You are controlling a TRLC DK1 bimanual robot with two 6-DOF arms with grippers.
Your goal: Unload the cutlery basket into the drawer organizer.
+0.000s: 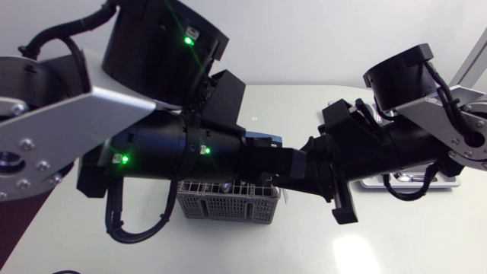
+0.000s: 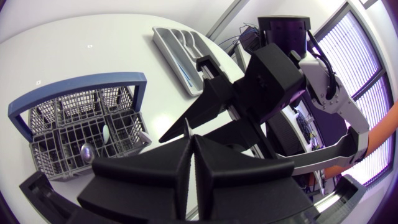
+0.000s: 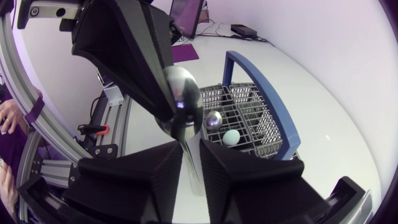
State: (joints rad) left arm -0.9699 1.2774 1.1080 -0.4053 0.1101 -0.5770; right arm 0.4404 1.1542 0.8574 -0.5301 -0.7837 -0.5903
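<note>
A steel spoon [image 3: 183, 102] stands bowl-up in the air above the grey cutlery basket [image 1: 228, 204] with its blue handle [image 3: 255, 81]. My left gripper [image 3: 165, 113] is shut on the spoon's neck. My right gripper [image 3: 191, 157] faces it with both fingers apart around the spoon's handle. In the left wrist view the left gripper [image 2: 189, 142] shows its fingers pressed together, the right gripper [image 2: 180, 127] just ahead. Two more spoons, one steel [image 3: 213, 118] and one pale green [image 3: 231, 137], stand in the basket [image 2: 43, 149]. The grey drawer organizer [image 2: 168, 43] lies beyond the basket.
Both arms cross over the middle of the white table [image 1: 365, 243], and their grippers meet above the basket's right end. The organizer [image 1: 449, 181] lies partly hidden under my right arm at the right side.
</note>
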